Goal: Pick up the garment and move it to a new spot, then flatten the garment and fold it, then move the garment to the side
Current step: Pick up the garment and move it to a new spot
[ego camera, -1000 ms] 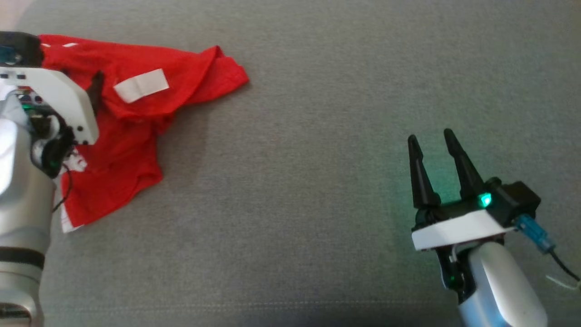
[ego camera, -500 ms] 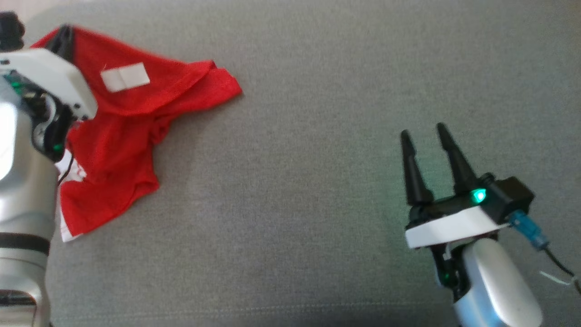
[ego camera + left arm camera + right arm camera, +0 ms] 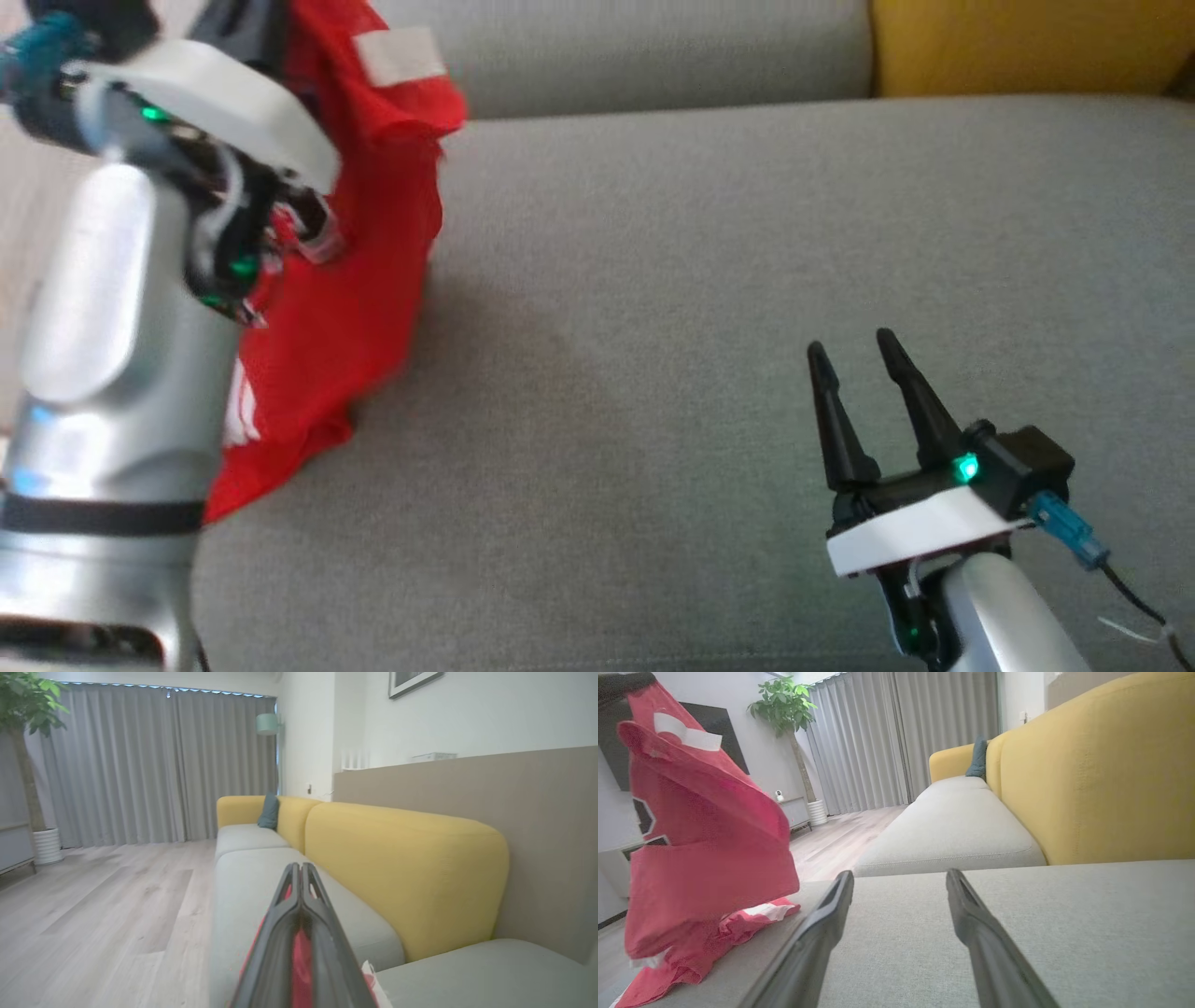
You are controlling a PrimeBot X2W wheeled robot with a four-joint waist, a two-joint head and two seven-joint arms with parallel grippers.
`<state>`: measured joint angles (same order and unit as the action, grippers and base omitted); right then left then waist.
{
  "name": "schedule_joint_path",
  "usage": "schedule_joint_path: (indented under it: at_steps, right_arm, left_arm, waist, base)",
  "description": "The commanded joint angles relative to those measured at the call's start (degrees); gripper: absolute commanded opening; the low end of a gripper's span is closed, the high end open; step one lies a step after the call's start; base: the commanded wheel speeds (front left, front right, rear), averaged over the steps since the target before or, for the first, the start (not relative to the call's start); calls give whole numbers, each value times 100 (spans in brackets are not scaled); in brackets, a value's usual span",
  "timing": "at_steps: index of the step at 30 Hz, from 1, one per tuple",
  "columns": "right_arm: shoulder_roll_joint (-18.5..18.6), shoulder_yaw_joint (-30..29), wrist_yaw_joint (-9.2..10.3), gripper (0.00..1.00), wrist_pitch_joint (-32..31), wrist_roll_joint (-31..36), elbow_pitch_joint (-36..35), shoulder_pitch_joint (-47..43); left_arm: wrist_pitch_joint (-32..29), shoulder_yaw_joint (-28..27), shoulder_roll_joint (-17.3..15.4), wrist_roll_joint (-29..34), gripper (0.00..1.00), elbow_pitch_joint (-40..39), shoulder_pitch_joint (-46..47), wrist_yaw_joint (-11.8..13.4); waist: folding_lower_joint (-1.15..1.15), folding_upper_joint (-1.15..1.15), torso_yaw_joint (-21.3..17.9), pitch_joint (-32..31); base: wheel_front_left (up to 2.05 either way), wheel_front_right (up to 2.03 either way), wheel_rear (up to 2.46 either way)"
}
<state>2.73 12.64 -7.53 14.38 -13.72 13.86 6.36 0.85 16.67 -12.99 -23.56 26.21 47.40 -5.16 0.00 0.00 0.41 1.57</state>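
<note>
Left gripper [image 3: 301,873] tight on lifted garment [image 3: 705,830]

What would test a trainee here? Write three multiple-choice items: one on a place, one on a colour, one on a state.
1. The shirt hangs at which side of the sofa seat?
A the robot's left
B the robot's right
C the middle

2. The sofa back is:
A blue
B yellow
C white

3. The left gripper is:
A open and empty
B shut on the shirt
C shut, empty

Answers:
1. A, the head view shows it at the left.
2. B, the right wrist view shows yellow cushions.
3. B, its fingers meet around red cloth.
</note>
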Motion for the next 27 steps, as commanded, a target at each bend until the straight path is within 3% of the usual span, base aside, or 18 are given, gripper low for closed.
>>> schedule_joint_path:
  at_steps: [1,8,14,21,27]
  right_arm:
    - [15,64,4,100,62,-35,-188,97]
    - [15,-244,4,100,62,64,-271,139]
    - [15,-446,4,100,62,143,-363,304]
    - [15,-352,4,100,62,77,-447,592]
    - [15,15,4,100,62,-112,-459,887]
  left_arm:
    - [-102,-115,-97,-82,0,-440,166,78]
    - [-609,128,309,-214,0,-1575,-116,369]
    - [-959,501,558,-189,0,-1995,-251,471]
    - [-986,857,750,-66,0,-1628,-166,523]
    - [-673,1077,927,-88,0,-633,300,512]
  waist:
    - [0,0,-75,-150]
    - [0,0,-386,-196]
    - [0,0,-814,-54]
    - [0,0,-1391,223]
    - [0,0,-2035,517]
  base:
    - [0,0,0]
    - [0,0,0]
    - [0,0,0]
    - [0,0,0]
    - [0,0,0]
